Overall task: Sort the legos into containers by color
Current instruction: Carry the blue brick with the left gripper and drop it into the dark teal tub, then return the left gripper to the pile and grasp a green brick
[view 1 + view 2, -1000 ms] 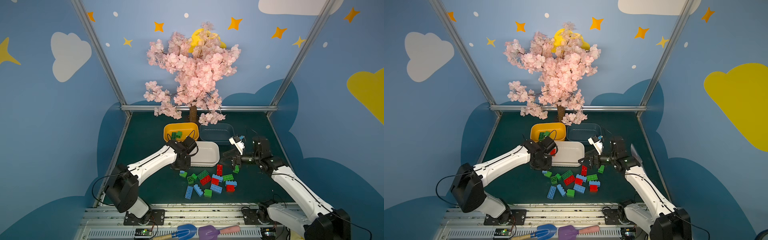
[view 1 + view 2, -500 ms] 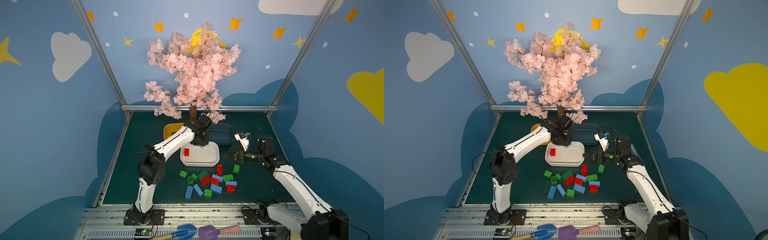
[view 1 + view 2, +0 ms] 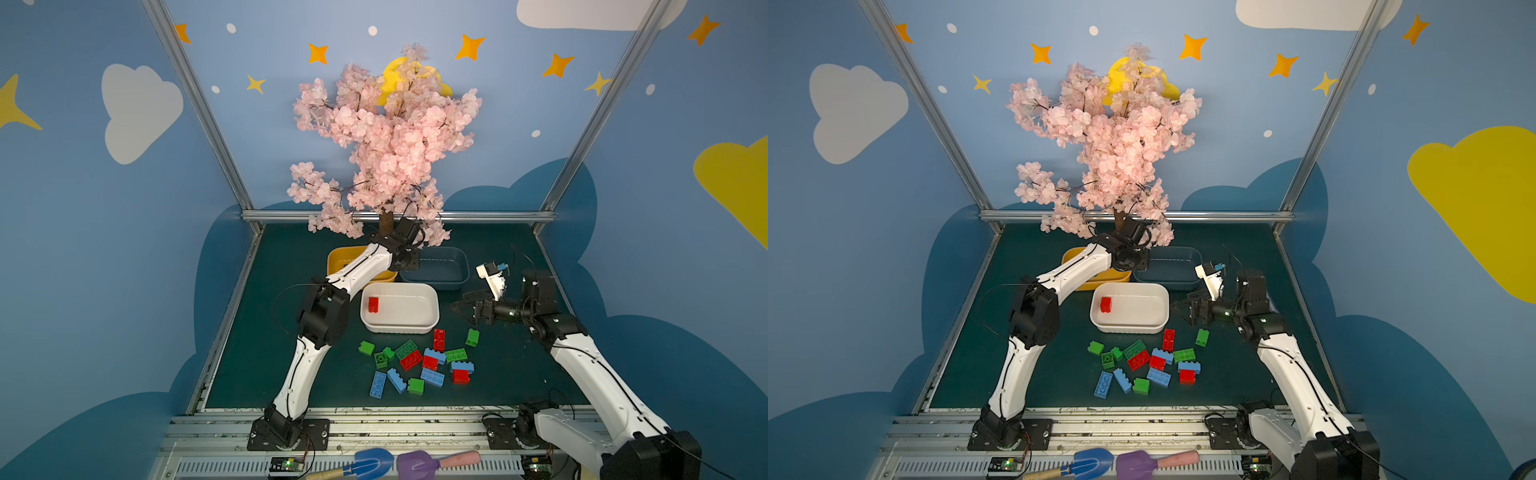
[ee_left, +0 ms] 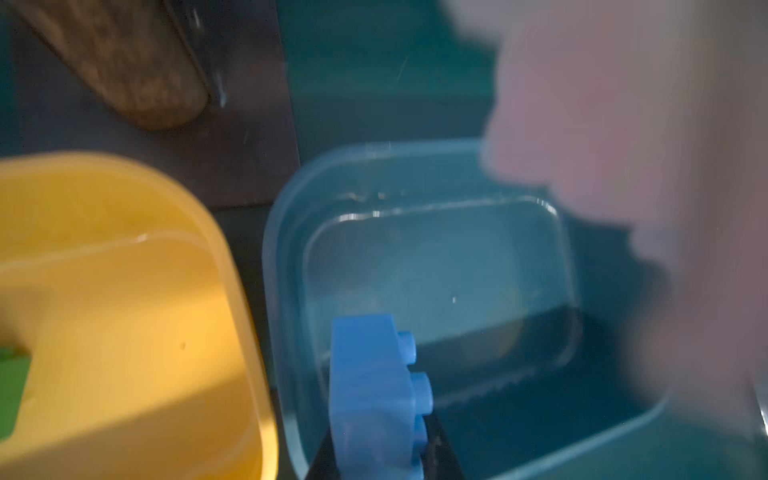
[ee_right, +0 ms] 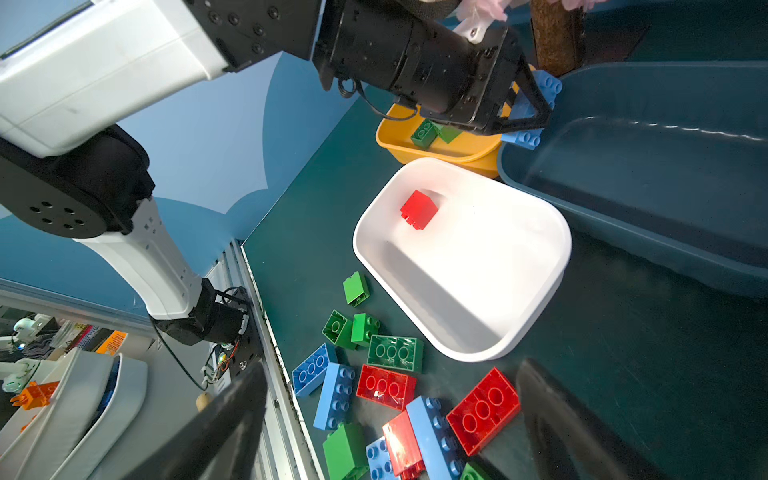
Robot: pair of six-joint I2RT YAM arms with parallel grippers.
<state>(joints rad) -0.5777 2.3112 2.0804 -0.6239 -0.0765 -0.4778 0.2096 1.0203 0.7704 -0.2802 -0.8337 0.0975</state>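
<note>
Left pincer (image 5: pixel 533 109): pinching light blue brick (image 4: pixel 372 390)
Brick: over slate tub (image 4: pixel 286 249) edge, studs sideways, long axis along the pincer
Right pincer (image 3: pixel 460 306): spread, empty

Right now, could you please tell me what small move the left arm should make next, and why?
I would probably nudge the left gripper a little further over the dark blue tub before it lets go. It is shut on a light blue brick that hangs close to that tub's rim, right beside the yellow tub, which holds green bricks.

White tub (image 3: pixel 399 330) holds one lego (image 3: pixel 373 304) — red.
</note>
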